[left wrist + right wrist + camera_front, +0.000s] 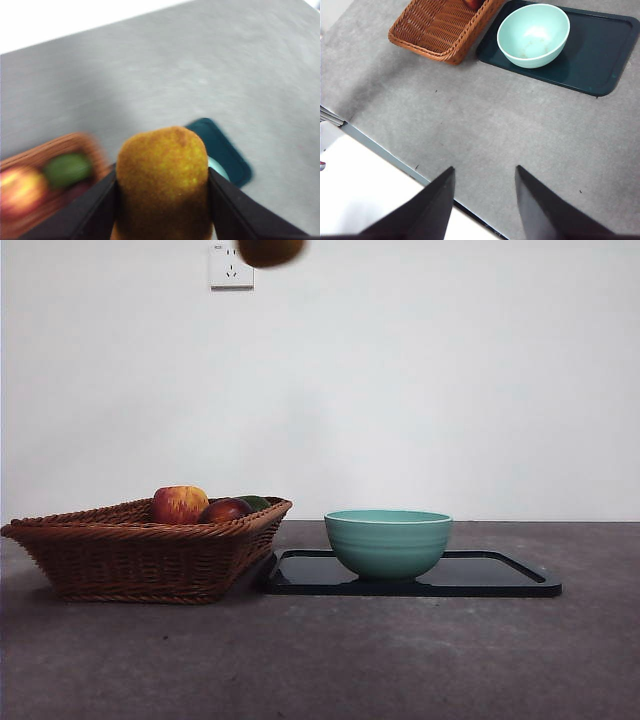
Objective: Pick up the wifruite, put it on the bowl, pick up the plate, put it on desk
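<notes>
We've got the kiwi (162, 182) clamped in our left gripper (162, 200), high above the basket's (140, 555) bowl-side edge; the bowl (388, 542) probably lies beyond, on the tray (500, 575). Right gripper (485, 200) waits, jaws apart.

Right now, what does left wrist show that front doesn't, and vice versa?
Left wrist only: the left gripper shut on the kiwifruit, jaws pressed to both its sides, and the whole fruit. Front only: the wall socket, the dark red fruit, the bowl in full side profile, and just the kiwifruit's underside at the top edge. Both: the wicker basket with the red-yellow apple and green fruit, the black tray, the desk.
</notes>
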You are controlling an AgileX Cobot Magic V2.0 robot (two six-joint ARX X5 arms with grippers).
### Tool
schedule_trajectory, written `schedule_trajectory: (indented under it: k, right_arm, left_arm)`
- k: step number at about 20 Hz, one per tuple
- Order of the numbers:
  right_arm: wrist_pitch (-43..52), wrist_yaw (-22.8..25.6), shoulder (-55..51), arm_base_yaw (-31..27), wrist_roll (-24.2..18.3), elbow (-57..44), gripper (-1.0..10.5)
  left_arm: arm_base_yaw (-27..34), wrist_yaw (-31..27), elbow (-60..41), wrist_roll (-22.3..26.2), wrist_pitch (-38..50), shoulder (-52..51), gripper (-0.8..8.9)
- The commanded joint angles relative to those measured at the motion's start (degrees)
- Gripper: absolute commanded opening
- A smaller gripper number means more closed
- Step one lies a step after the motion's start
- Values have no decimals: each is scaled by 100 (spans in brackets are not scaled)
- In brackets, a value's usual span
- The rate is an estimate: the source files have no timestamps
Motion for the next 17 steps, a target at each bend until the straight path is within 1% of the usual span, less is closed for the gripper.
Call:
schedule_trajectory:
  k: [1,4,9,13,15,17]
  right_arm:
    - [79,15,22,28,-146,92,194]
    - [175,15,22,28,-164,92,193]
    - [192,15,22,28,-166,92,193]
    - [192,15,22,28,-164,92,193]
    - [168,15,22,28,-162,92,193]
    - [151,15,22,28,-162,92,193]
  left_arm:
    - [203,-122,48,-63,-229,-308,210]
    - [503,-140,-612,-199,-229,-916,210]
    - [813,-216,-2577,-509,619,-1971,210]
    - [813,-315,-3807,-717,1360,-2170,210]
    - [813,-317,-4413,-885,1978,-2168,210]
    - [813,-396,-4968,-938,2610,-2133,210]
